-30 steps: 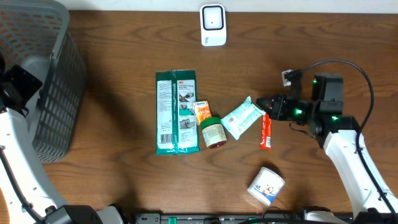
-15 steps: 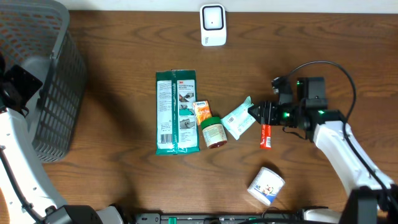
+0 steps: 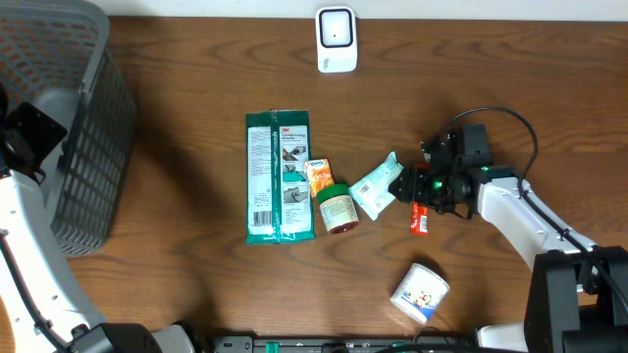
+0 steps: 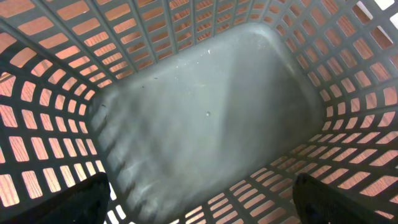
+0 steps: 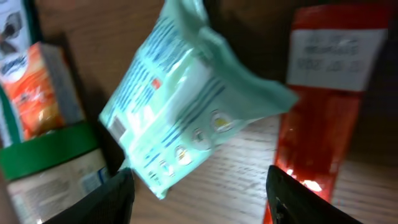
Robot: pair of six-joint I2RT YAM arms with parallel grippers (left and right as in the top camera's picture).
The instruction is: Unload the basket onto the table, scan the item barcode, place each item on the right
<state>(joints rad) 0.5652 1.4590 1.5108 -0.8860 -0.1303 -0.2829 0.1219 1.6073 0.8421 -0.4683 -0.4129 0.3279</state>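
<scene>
Several items lie mid-table: a green wipes pack (image 3: pixel 280 176), a small orange box (image 3: pixel 319 176), a green-lidded jar (image 3: pixel 337 209), a pale teal pouch (image 3: pixel 379 187), a red tube (image 3: pixel 420 216) and a white tub (image 3: pixel 421 292). The white scanner (image 3: pixel 336 39) stands at the far edge. My right gripper (image 3: pixel 406 185) is open and low at the pouch's right end. In the right wrist view the pouch (image 5: pixel 186 106) reaches down between the open jaws (image 5: pixel 202 199), with the red tube (image 5: pixel 323 106) just right. My left gripper (image 4: pixel 205 202) hangs open inside the grey basket (image 4: pixel 205 112), holding nothing.
The grey slatted basket (image 3: pixel 59 118) fills the table's left end, with the left arm (image 3: pixel 25 137) over it. Bare wood lies between the basket and the wipes pack, and along the far right. The right arm's cable loops above its wrist (image 3: pixel 491 113).
My right gripper has gone from shut to open and come down low at the pouch's right end. The left arm and the items have not moved.
</scene>
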